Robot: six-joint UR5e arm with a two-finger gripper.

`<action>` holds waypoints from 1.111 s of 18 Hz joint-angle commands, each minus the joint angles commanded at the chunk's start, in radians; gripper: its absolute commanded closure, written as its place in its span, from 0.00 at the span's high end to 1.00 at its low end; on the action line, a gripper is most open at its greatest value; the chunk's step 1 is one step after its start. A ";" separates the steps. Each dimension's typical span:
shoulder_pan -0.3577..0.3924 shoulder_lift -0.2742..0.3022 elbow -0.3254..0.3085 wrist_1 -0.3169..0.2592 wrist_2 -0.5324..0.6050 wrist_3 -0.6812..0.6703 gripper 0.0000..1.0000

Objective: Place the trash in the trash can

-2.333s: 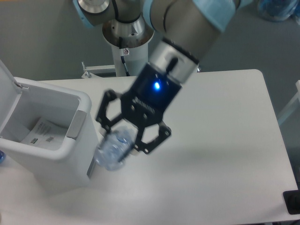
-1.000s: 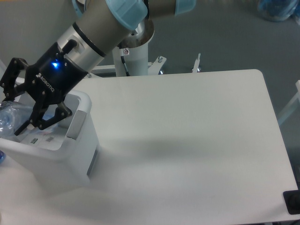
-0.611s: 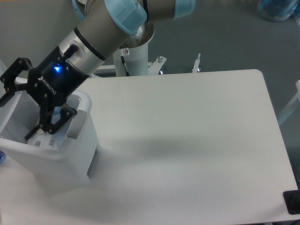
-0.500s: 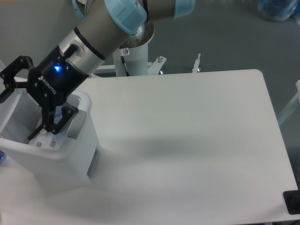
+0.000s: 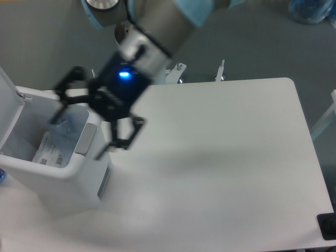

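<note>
1. The large white boxy plastic trash can with rounded corners stands at the left end of the white bench, its hinged white lid tipped up and back on the far left side, so the top is open.
2. A grey panel sits on the can's right-hand wall, just under the rim.
3. Inside the can lies the flat white plastic packet with a barcode label, resting low against the inner wall.
4. Just above the packet, also inside the can, is a clear, bluish crumpled shape that looks like the crushed plastic bottle; it is blurred and partly hidden by the gripper, so its cap cannot be made out.
5. The black two-finger gripper hangs over the can's right rim, blurred by motion, with a blue light glowing on its body.
6. Its jaws are spread wide apart and hold nothing: one finger is over the can's opening, the other finger is out beyond the right wall, above the bench.
7. The grey arm with pale blue joints reaches in from the top of the view.
8. Nothing touches the bottle or the packet.
</note>
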 joint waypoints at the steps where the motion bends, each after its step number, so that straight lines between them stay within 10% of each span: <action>1: 0.025 -0.006 0.000 -0.002 0.002 0.011 1.00; 6: 0.108 -0.078 -0.002 -0.002 0.046 0.071 1.00; 20: 0.140 -0.155 -0.041 -0.008 0.679 0.305 1.00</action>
